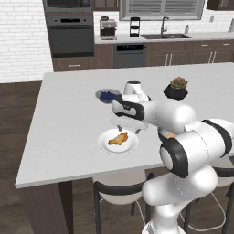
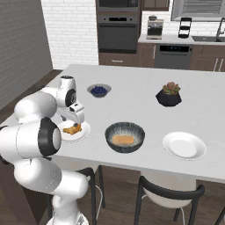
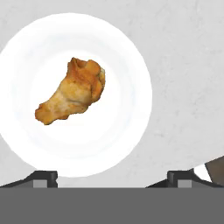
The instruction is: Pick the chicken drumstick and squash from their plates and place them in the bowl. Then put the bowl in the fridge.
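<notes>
While the squash (image 2: pixel 123 139) already lies in the bowl (image 2: pixel 125 136), the drumstick (image 3: pixel 71 91) rests mid-plate (image 3: pixel 127 131) near the counter's (image 1: pixel 64 119) front edge, so the wide-open claw (image 3: pixel 111 177) should, I judge, shift over the meat, then descend.

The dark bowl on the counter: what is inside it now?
Inside the bowl lies the squash, flat on the bottom. The chicken drumstick is not in it; it sits on its plate below the open gripper. The bowl's bottom under the squash is covered.
</notes>
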